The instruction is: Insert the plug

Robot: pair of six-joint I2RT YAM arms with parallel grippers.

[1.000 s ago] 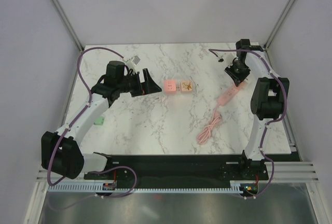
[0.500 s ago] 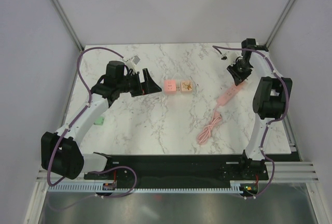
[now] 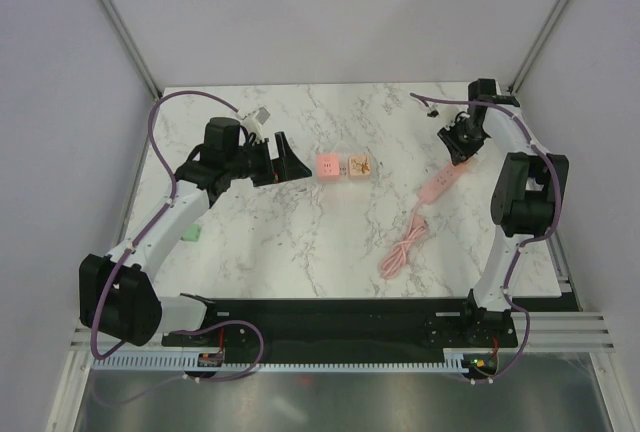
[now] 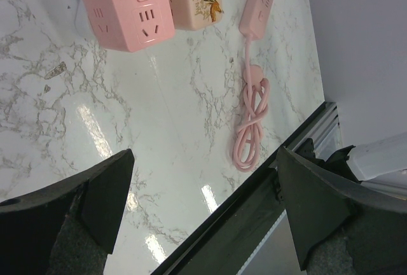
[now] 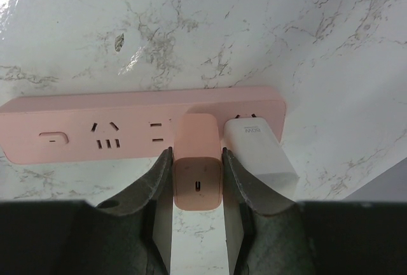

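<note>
Two cubes (image 3: 342, 166) mid table (image 3: 300, 242), power strip (image 3: 437, 185) to their right w/ plug (image 5: 198, 154) on it, cord coil (image 3: 400, 252) nearer.

Slim white left arm (image 3: 160, 227) and right arm (image 3: 497, 264) with bulky black joints, purple cable (image 3: 152, 132) looping along each, black mounting bases (image 3: 482, 320), left claw (image 4: 203, 154) with broad black wedge fingers (image 4: 105, 192), right claw (image 5: 197, 154) with broad black wedge fingers (image 5: 147, 189)

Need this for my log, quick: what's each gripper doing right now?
Left gripper: open, holding nothing.
Right gripper: closed on the pink plug at the power strip.
</note>
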